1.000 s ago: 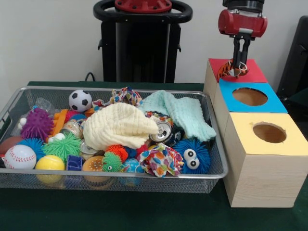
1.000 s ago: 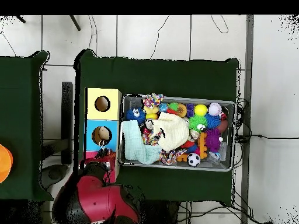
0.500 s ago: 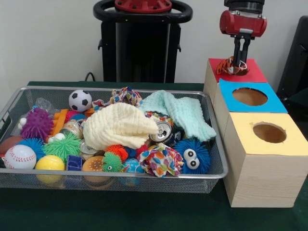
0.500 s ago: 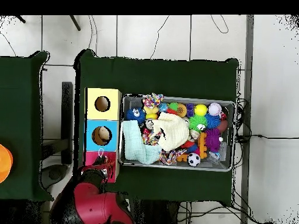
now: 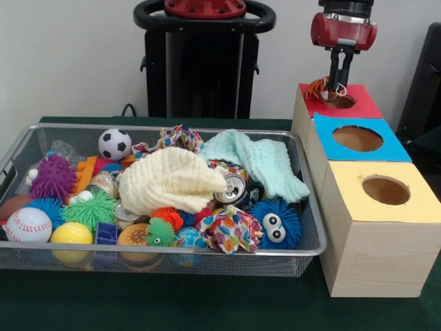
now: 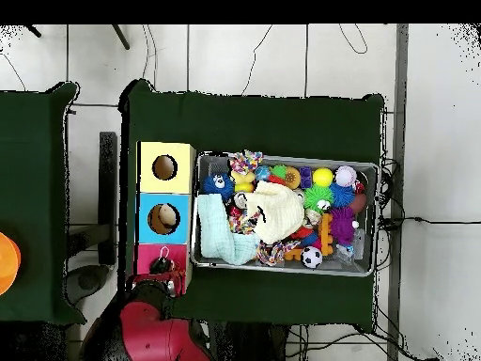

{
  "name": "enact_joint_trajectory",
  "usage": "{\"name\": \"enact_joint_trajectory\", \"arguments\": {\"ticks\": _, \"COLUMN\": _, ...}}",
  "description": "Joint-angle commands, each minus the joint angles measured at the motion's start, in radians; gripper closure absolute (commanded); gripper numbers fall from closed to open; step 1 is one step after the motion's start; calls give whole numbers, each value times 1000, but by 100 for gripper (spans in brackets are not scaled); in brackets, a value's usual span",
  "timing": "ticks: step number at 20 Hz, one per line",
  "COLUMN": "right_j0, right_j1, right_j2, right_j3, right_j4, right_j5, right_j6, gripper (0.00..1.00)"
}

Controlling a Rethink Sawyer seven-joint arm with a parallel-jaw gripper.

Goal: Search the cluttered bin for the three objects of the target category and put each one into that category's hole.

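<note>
Rope toy (image 5: 318, 87) hangs from the pincer above the red box, by its hole (image 5: 342, 101).

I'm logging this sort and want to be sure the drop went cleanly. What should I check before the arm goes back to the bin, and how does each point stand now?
1. Gripper over the red box, not the blue box or yellow box: ok.
2. Orange patterned toy fully down the red hole: not ok; it is still held by the gripper above the box top.
3. Gripper free of the toy: not ok.
4. Blue and yellow holes unblocked: ok.
5. Wire bin beside the boxes, contents inside: ok.
</note>
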Motion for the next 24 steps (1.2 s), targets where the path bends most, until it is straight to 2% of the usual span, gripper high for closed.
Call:
{"name": "enact_joint_trajectory", "arguments": {"ticks": 1, "right_j0": -6, "right_j1": -9, "right_j2": 23, "right_j3": 48, "right_j4": 80, "right_j5": 36, "right_j6": 250, "gripper": 100}}
{"name": "enact_joint_trajectory", "arguments": {"ticks": 6, "right_j0": 12, "right_j1": -15, "right_j2": 20, "right_j3": 47, "right_j4": 104, "right_j5": 37, "right_j6": 250, "gripper": 100}}
{"name": "enact_joint_trajectory", "arguments": {"ticks": 15, "right_j0": 73, "right_j1": -16, "right_j2": 0, "right_j3": -6, "right_j4": 172, "right_j5": 80, "right_j6": 235, "gripper": 100}}
{"name": "enact_joint_trajectory", "arguments": {"ticks": 24, "right_j0": 88, "right_j1": -19, "right_j2": -17, "right_j3": -17, "right_j4": 177, "right_j5": 34, "right_j6": 202, "gripper": 100}}
